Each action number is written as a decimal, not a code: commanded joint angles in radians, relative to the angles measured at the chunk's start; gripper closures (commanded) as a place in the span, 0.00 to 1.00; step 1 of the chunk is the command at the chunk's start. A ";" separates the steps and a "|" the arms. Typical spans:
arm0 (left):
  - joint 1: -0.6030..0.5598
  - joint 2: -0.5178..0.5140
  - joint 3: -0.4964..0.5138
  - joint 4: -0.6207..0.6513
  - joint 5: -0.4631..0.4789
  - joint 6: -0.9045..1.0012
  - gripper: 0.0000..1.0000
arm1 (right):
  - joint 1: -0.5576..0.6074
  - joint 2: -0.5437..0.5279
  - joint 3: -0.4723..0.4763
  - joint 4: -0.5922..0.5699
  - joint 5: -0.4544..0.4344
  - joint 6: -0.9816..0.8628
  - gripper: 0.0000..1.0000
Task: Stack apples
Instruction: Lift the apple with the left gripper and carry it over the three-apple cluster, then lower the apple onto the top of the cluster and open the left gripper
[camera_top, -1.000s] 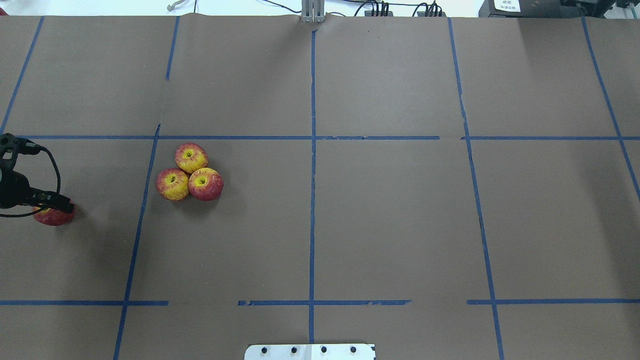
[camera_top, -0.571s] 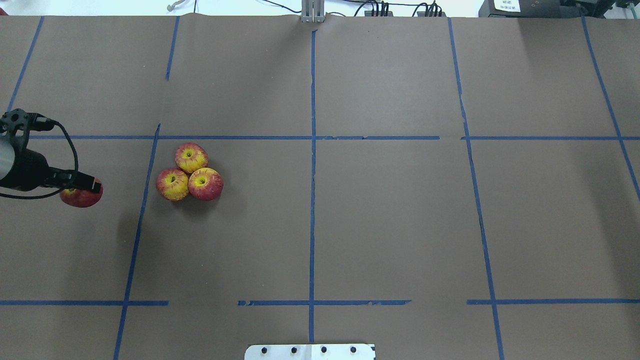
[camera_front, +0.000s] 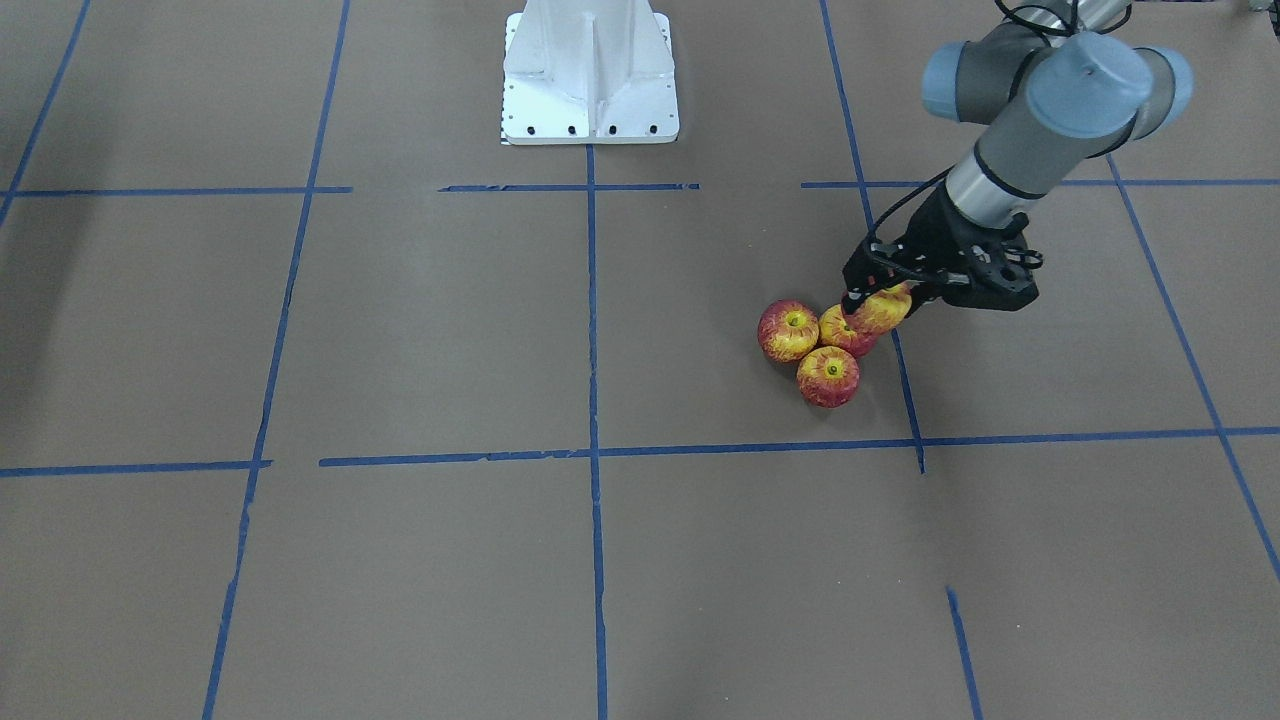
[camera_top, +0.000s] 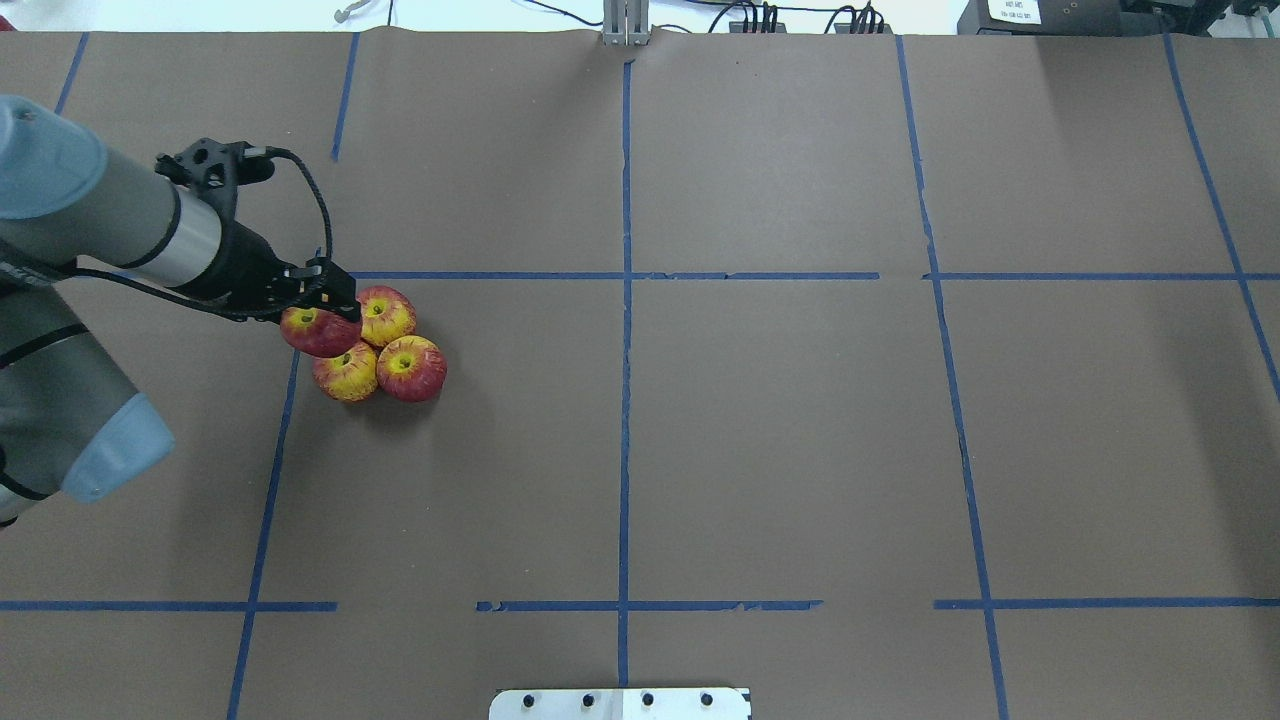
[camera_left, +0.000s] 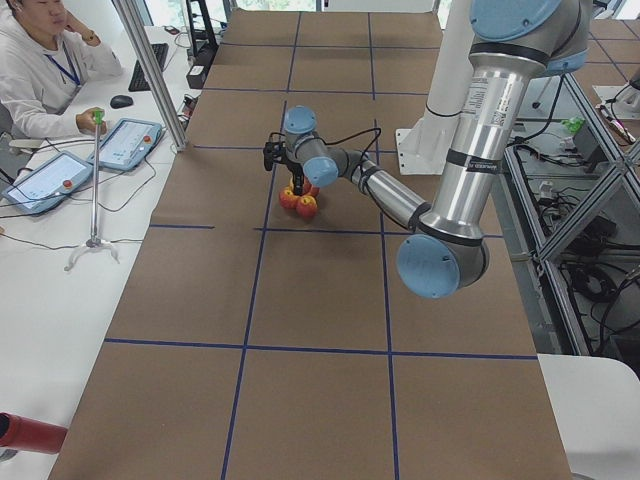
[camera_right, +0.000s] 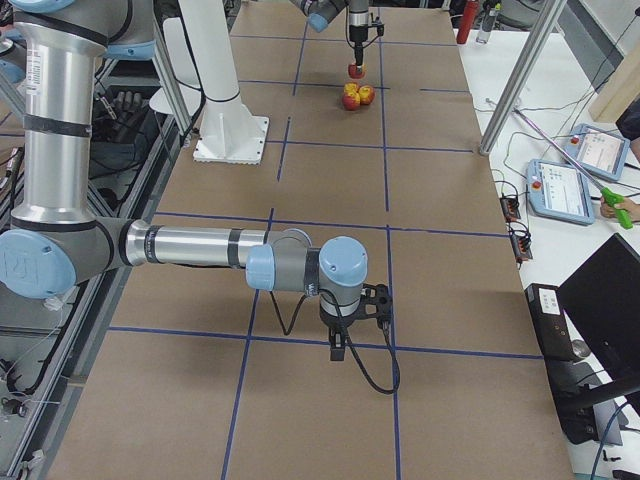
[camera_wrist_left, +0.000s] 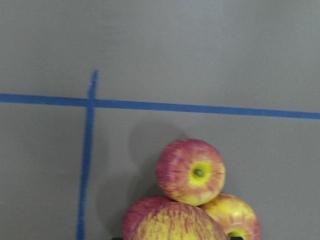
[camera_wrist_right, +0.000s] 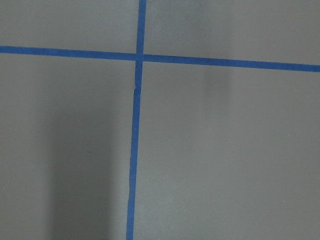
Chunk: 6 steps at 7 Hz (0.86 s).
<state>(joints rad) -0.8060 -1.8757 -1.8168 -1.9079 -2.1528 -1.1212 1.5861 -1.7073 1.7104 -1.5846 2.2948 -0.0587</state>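
Three red-yellow apples sit touching in a cluster on the brown table: one (camera_top: 386, 314), one (camera_top: 346, 373), one (camera_top: 411, 368). They also show in the front view (camera_front: 788, 331) and in the left wrist view (camera_wrist_left: 191, 171). My left gripper (camera_top: 325, 305) is shut on a fourth apple (camera_top: 318, 332) and holds it above the cluster's left edge, off the table; it also shows in the front view (camera_front: 883, 310). My right gripper (camera_right: 340, 345) hangs over bare table far from the apples; I cannot tell whether it is open or shut.
Blue tape lines (camera_top: 625, 400) divide the brown paper table. The robot's white base (camera_front: 590, 75) stands at the near middle edge. An operator (camera_left: 45, 70) sits with tablets beyond the table's far side.
My left gripper has carried the fourth apple from the table's far left edge rightward and away from the base, up to the cluster's left edge. The three clustered apples have not moved.
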 joint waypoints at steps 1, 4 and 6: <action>0.037 -0.046 0.020 0.035 0.025 -0.026 1.00 | 0.000 0.000 0.000 0.000 0.000 -0.001 0.00; 0.039 -0.033 0.030 0.041 0.053 -0.025 1.00 | 0.000 0.000 0.000 0.000 0.000 -0.001 0.00; 0.047 -0.045 0.056 0.041 0.089 -0.025 1.00 | 0.000 0.000 0.000 0.000 0.000 0.000 0.00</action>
<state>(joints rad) -0.7644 -1.9162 -1.7728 -1.8671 -2.0847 -1.1459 1.5861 -1.7073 1.7104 -1.5846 2.2948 -0.0588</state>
